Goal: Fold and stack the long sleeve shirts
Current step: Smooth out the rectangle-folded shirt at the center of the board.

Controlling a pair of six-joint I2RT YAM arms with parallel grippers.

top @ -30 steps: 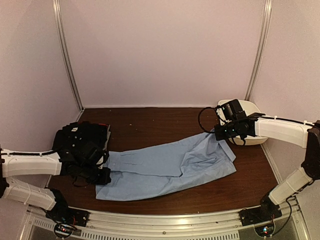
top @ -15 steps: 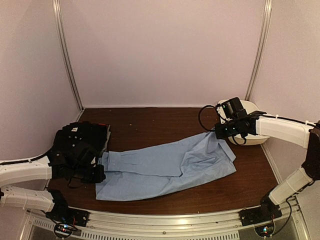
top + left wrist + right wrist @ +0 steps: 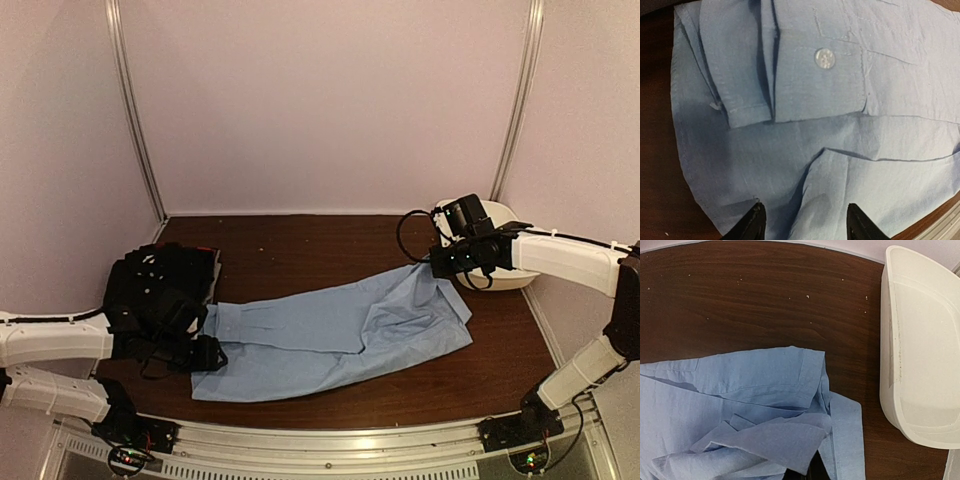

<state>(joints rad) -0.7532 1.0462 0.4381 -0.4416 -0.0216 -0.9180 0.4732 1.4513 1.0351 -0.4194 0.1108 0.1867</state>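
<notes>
The light blue shirt point(image 3: 340, 335) lies spread in a long strip across the table's middle. Its buttoned cuff and left end fill the left wrist view point(image 3: 840, 100). My left gripper point(image 3: 212, 355) hovers over that left end, open, its fingertips point(image 3: 757, 217) apart with a raised fold of cloth between them. The black shirt point(image 3: 165, 270) sits folded at the far left, partly hidden by my left wrist. My right gripper point(image 3: 440, 265) is shut on the blue shirt's right end, which rises to it. A flap of cloth point(image 3: 765, 440) drapes over its dark fingers point(image 3: 807, 472).
A white oval tub point(image 3: 510, 280) stands at the right edge, just behind my right wrist, and shows large in the right wrist view point(image 3: 920, 350). Bare dark wood point(image 3: 300, 250) lies behind the shirt. A metal rail point(image 3: 350, 435) runs along the near edge.
My left gripper has opened and let go of the blue shirt's left end, which still has a raised fold between the fingertips. The left arm shifted slightly. The right arm has barely moved.
</notes>
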